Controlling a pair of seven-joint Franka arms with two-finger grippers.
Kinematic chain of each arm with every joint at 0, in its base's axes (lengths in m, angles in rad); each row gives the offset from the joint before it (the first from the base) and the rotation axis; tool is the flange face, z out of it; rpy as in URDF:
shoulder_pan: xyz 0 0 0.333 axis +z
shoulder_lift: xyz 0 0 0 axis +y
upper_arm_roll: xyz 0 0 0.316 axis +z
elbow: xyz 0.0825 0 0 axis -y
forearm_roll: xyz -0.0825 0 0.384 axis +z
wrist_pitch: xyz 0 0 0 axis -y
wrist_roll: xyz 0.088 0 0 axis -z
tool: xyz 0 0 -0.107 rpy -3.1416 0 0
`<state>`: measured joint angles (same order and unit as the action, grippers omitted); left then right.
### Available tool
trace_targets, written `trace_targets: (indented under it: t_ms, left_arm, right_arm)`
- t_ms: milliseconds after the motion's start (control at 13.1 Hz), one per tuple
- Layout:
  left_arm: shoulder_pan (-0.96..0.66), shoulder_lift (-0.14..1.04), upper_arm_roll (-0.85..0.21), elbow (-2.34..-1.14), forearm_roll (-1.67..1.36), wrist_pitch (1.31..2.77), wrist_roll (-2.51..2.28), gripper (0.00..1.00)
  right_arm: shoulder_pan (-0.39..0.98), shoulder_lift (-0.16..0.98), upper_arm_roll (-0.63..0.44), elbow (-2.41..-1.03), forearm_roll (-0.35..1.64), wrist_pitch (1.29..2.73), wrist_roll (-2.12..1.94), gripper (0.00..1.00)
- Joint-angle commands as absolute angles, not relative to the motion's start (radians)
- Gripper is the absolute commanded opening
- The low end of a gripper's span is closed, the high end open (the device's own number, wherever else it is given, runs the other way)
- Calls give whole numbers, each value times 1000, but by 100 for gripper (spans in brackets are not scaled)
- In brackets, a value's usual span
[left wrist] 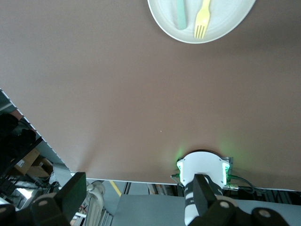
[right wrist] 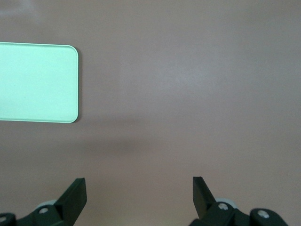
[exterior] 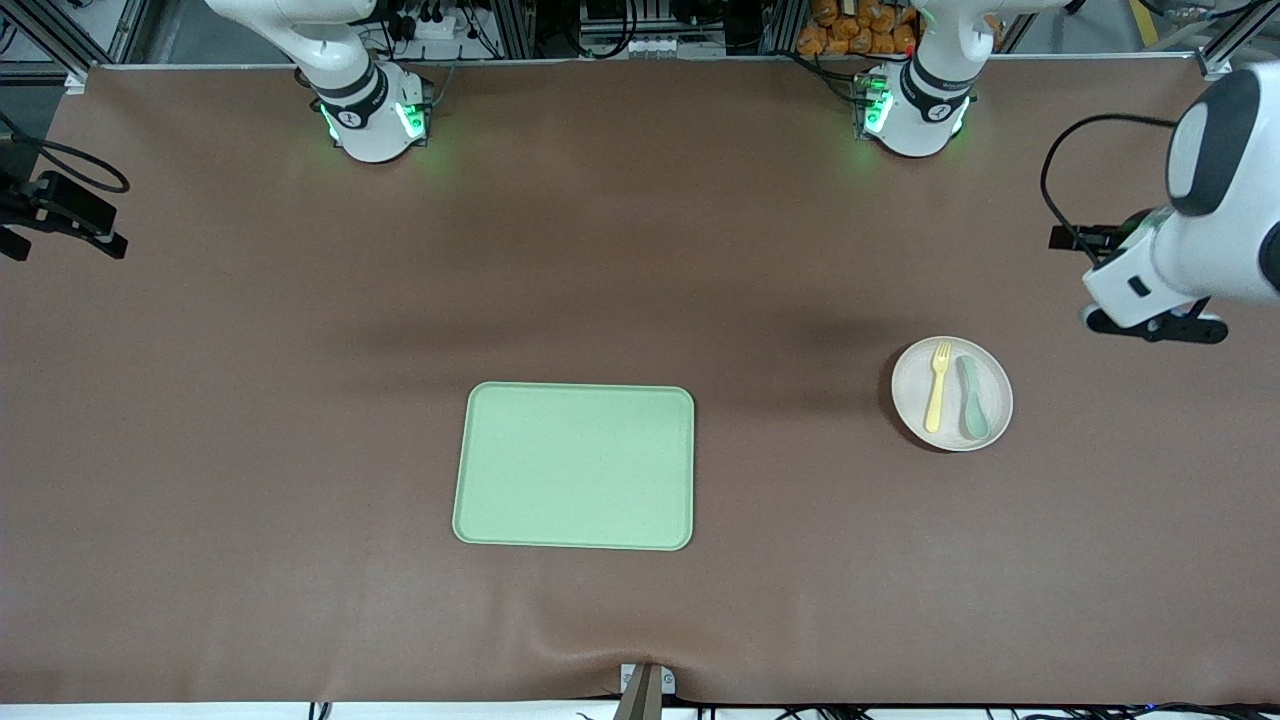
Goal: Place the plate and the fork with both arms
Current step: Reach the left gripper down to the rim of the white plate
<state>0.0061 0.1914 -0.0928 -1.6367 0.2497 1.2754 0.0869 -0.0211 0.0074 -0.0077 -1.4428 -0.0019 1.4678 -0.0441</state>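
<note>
Plate (exterior: 951, 393) sits toward the left arm's end of the table, fork (exterior: 937, 386) lying on it beside a spoon (exterior: 973, 398). Left gripper (exterior: 1150, 322) hovers nearest, open and empty; right gripper (right wrist: 139, 195), spread and empty, waits well away from the tray (exterior: 575, 466).

Pale-yellow fork (exterior: 938, 386) (grey-green spoon (exterior: 972, 398) alongside), beige plate (exterior: 910, 388), light-green tray (exterior: 574, 466).

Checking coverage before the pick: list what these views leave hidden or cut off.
- Plate: left wrist view's edge crops it, with the fork handle and most of the spoon.
- Tray: right wrist view's edge crops it.
- Right gripper: open; front view's edge crops it.
- Left gripper: open; front view's edge crops its arm.
</note>
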Motion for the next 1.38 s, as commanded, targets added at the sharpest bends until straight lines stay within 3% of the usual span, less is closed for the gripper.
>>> trace_targets:
  t_ms: [0,460,1073,1302]
  left_arm:
    - [17,280,-100,-1628,290,1319,107,100]
    - [105,475,-103,-1637,275,1555,101,100]
    - [242,489,-101,-1825,20,2029,87,100]
    - [242,512,-101,-1881,6,2131,89,100]
  right_arm:
    - [-23,5,-6,-1434,-6,1463,-49,100]
    - [-25,5,-6,-1434,-6,1463,-49,100]
    - [-25,5,-6,-1434,2,1463,-49,100]
    - [-23,6,-6,-1434,2,1463,-49,100]
